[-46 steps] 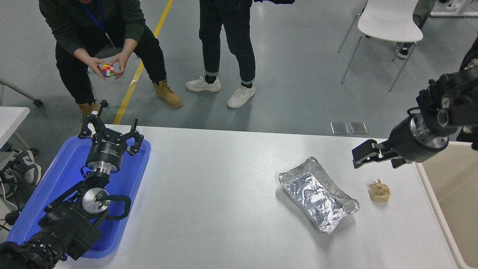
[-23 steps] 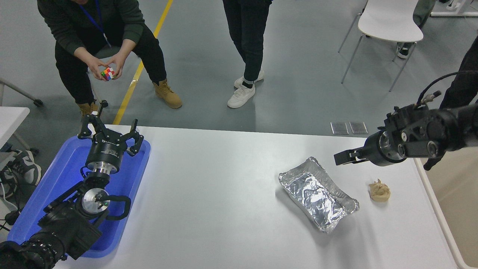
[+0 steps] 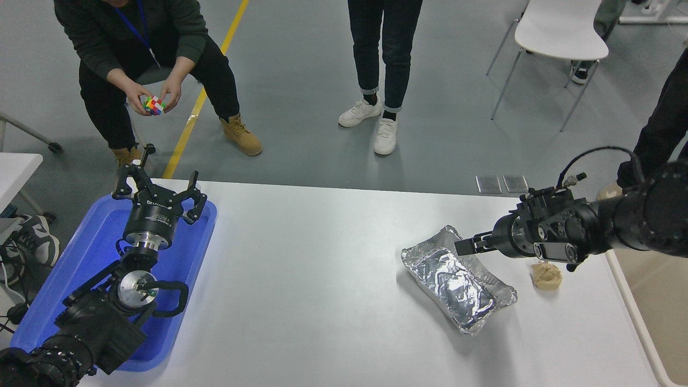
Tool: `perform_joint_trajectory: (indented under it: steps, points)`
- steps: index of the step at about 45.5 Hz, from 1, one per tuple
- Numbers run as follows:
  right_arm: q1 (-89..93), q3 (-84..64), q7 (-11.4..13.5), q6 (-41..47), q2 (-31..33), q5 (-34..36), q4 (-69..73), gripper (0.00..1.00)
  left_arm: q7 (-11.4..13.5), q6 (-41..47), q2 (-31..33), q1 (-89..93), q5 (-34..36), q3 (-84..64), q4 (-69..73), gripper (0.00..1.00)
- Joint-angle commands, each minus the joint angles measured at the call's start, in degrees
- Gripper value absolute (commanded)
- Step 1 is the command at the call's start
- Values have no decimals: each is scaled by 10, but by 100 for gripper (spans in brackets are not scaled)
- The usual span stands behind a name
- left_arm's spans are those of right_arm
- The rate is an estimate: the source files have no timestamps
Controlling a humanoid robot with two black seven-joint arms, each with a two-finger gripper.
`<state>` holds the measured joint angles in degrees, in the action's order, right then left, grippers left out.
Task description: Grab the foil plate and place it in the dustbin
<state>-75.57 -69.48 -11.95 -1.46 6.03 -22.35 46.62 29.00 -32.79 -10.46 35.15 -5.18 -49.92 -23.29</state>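
Observation:
The foil plate [image 3: 458,280], a wrinkled silver tray, lies slantwise on the white table [image 3: 322,279] right of centre. My right gripper [image 3: 466,246] comes in from the right edge, pointing left, and hovers just over the plate's far right rim. It shows edge-on, so whether it is open or shut is unclear. The dustbin [image 3: 660,290], beige with a cream rim, stands past the table's right edge. My left arm is parked at the lower left, its gripper [image 3: 159,185] open above the blue tray.
A small tan paper wad [image 3: 546,275] lies just right of the plate, under my right wrist. The blue tray [image 3: 86,258] fills the table's left end. A crouching person [image 3: 140,59] holds a colour cube beyond the table, another person [image 3: 382,70] stands there, and a white chair [image 3: 559,32] is far right.
My right arm has swung down and left, from above the table's right end to the plate's far rim. The standing person has stepped to the right. The left arm stayed still.

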Motion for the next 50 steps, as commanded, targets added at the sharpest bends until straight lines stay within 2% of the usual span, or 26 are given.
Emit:
perform_joint_trajectory:
  steps: [1, 9, 16, 18, 21, 23, 26, 44, 50]
  points:
    - [86, -7, 0, -14, -35, -2, -89, 95, 0, 0, 0, 0, 0, 0, 0, 100]
    - [109, -18, 1, -14, -43, -1, -108, 85, 0, 0, 0, 0, 0, 0, 0, 100]
    - [122, -19, 1, -14, -46, -1, -127, 67, 0, 0, 0, 0, 0, 0, 0, 100]
    - [125, -20, 2, -14, -46, -1, -130, 53, 0, 0, 0, 0, 0, 0, 0, 100]
    - [125, -19, 8, -13, -46, -1, -130, 37, 0, 0, 0, 0, 0, 0, 0, 100]
    - [125, -19, 16, -13, -46, -1, -130, 20, 0, 0, 0, 0, 0, 0, 0, 100]
    - [125, -19, 23, -12, -46, -1, -130, 0, 0, 0, 0, 0, 0, 0, 0, 100]
    - [113, -21, 19, -18, -44, -1, -122, 0, 0, 0, 0, 0, 0, 0, 0, 100]
    - [78, -21, 14, -11, -23, 1, -84, 0, 0, 0, 0, 0, 0, 0, 0, 100]
